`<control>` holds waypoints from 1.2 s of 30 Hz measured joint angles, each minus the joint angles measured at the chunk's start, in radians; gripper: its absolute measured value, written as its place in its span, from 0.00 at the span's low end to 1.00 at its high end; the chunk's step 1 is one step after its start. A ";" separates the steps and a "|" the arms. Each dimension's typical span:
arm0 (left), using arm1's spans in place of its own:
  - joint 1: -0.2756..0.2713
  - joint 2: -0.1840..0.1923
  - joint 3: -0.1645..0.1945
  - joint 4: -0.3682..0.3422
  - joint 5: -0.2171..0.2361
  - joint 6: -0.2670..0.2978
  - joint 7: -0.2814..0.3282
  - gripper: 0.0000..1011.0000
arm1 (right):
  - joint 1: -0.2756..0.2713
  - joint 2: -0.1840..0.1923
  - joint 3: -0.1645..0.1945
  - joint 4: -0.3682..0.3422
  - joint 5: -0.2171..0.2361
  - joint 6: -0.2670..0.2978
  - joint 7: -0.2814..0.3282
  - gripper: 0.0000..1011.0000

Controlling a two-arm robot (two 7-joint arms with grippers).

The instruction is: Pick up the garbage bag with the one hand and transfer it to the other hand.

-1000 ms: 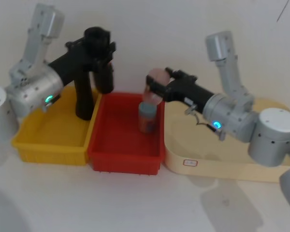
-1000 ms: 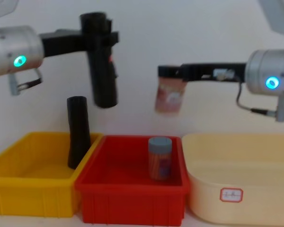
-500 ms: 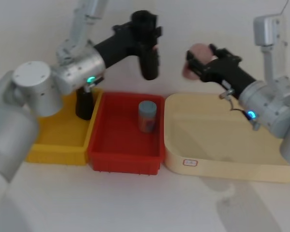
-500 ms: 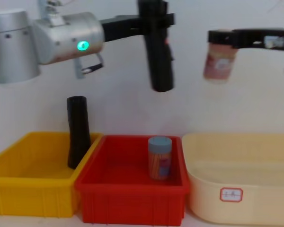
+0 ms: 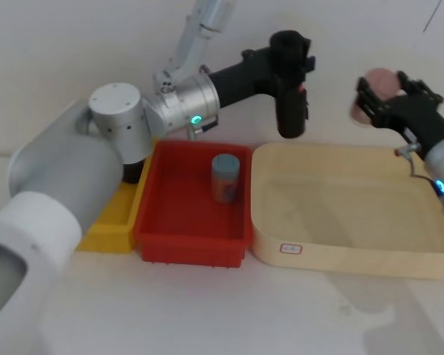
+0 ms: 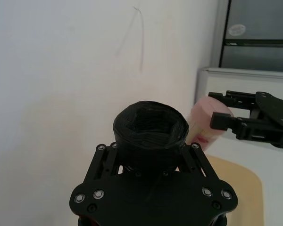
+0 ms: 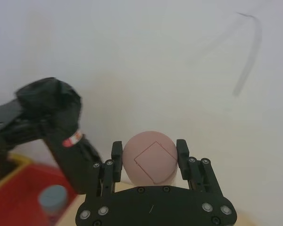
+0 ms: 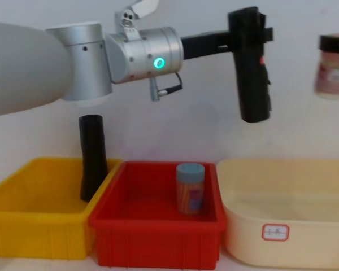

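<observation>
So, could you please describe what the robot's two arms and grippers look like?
Both arms are silver-grey cylinders ending in black grippers whose bodies carry small silver screw heads. The left gripper sits on a wrist with a green glowing light and a small grey loop beneath. The right gripper sits on a wrist with a blue light and a thin dark cable.

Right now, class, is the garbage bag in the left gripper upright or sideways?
Upright: the garbage bag hangs vertical, clamped near its top by the left gripper, in mid-air.
</observation>
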 joint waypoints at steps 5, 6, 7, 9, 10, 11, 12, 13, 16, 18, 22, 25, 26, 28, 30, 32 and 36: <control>-0.045 -0.041 0.013 0.104 -0.003 -0.015 -0.038 0.46 | -0.042 0.005 0.036 -0.012 -0.006 0.018 -0.042 0.66; -0.049 -0.044 0.014 0.115 -0.003 -0.016 -0.040 0.46 | -0.047 0.006 0.041 -0.013 -0.006 0.019 -0.046 0.66; -0.051 -0.047 0.015 0.122 -0.003 -0.016 -0.042 0.46 | -0.055 0.006 0.047 -0.014 -0.007 0.024 -0.052 0.66; -0.057 -0.053 0.019 0.139 -0.003 -0.016 -0.045 0.46 | -0.070 0.007 0.058 -0.014 -0.008 0.036 -0.066 0.66; -0.058 -0.054 0.019 0.144 -0.002 -0.016 -0.045 0.46 | -0.075 0.007 0.061 -0.013 -0.008 0.040 -0.070 0.66; -0.060 -0.056 0.021 0.151 -0.002 -0.016 -0.045 0.46 | -0.084 0.007 0.068 -0.011 -0.008 0.048 -0.077 0.66; -0.060 -0.057 0.022 0.153 -0.001 -0.016 -0.046 0.46 | -0.089 0.007 0.072 -0.008 -0.008 0.052 -0.080 0.66; -0.060 -0.057 0.022 0.156 0.000 -0.016 -0.046 0.46 | -0.096 0.007 0.077 -0.002 -0.008 0.059 -0.085 0.66; -0.061 -0.058 0.023 0.162 0.002 -0.015 -0.045 0.46 | -0.108 0.004 0.086 0.014 -0.004 0.074 -0.090 0.66; -0.060 -0.058 0.022 0.166 0.002 -0.014 -0.043 0.46 | -0.113 0.002 0.090 0.025 0.000 0.081 -0.090 0.66; -0.058 -0.058 0.020 0.169 0.003 -0.013 -0.041 0.46 | -0.123 -0.004 0.098 0.055 0.010 0.095 -0.090 0.73; -0.055 -0.059 0.018 0.170 0.004 -0.011 -0.040 0.46 | -0.129 -0.009 0.103 0.072 0.017 0.102 -0.087 0.83; -0.054 -0.059 0.018 0.170 0.004 -0.011 -0.040 0.46 | -0.131 -0.010 0.105 0.081 0.019 0.106 -0.085 0.88; -0.052 -0.061 0.017 0.171 0.005 -0.009 -0.041 0.46 | -0.133 -0.011 0.107 0.087 0.022 0.109 -0.084 0.91; -0.049 -0.063 0.016 0.171 0.006 -0.007 -0.042 0.46 | -0.135 -0.013 0.109 0.095 0.024 0.112 -0.083 0.95; -0.047 -0.066 0.016 0.174 0.008 -0.005 -0.044 0.46 | -0.137 -0.015 0.110 0.100 0.026 0.115 -0.081 0.99; -0.045 -0.074 0.019 0.183 0.013 -0.002 -0.051 0.46 | -0.141 -0.016 0.113 0.100 0.027 0.116 -0.077 0.99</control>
